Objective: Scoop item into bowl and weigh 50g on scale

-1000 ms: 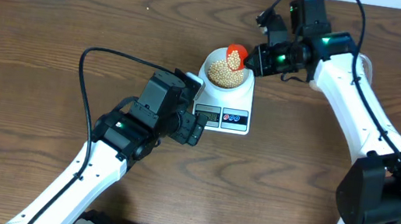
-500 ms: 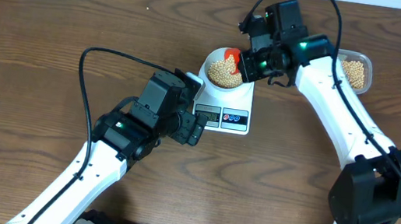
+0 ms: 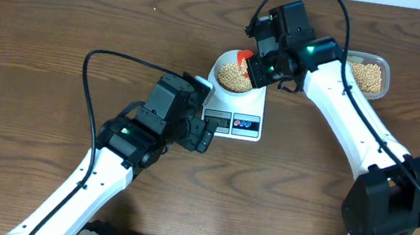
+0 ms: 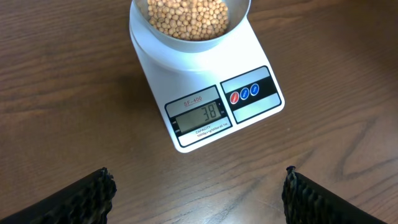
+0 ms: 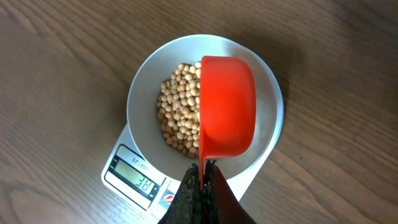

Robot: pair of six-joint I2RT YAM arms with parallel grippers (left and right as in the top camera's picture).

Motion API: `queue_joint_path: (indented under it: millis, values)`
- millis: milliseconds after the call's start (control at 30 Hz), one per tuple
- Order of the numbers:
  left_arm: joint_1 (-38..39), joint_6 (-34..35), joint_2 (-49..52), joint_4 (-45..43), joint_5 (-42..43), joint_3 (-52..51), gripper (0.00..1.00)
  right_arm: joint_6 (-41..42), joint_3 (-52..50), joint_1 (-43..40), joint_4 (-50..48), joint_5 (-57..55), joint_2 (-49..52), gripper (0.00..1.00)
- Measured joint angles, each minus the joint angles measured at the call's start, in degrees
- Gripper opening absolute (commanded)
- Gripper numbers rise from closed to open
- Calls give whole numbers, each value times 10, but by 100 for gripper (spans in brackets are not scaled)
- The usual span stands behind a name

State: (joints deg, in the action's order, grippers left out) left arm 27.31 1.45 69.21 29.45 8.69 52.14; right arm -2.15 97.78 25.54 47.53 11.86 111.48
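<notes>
— Red scoop [image 5: 227, 106] is tipped mouth-down over the bowl [image 5: 138, 87], its handle pinched tight in my right fingers [image 5: 189, 196]. The beans [image 4: 186, 15] lie heaped in the bowl, which sits on the scale [image 4: 205, 81].
— Readout?
— 38 on the display [image 4: 200, 113]. My left fingers [image 4: 87, 193] hang spread wide above the surface [image 4: 62, 93], holding nothing, just short of the scale's front.
— So what's your plan?
— I'd take only part of a scoop from the tub [image 3: 368, 74], then tip it slowly while watching the digits. A full dump would likely overshoot 50.
</notes>
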Motion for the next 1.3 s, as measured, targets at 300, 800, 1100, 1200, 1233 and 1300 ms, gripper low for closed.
queue_joint_path:
  millis: [300,800,1100,1200,1233,1300]
  values:
    - [0,0,0,0,0,0,88,-12,0,0,0,-3,0,1]
    - [0,0,0,0,0,0,88,-15,0,1,0,-3,0,1]
    - [0,0,0,0,0,0,88,-15,0,1,-1,-3,0,1]
    - [0,0,0,0,0,0,88,-21,0,1,-2,-3,0,1]
    - [0,0,0,0,0,0,88,-24,0,1,-2,-3,0,1]
    - [0,0,0,0,0,0,88,-30,0,2,-2,-3,0,1]
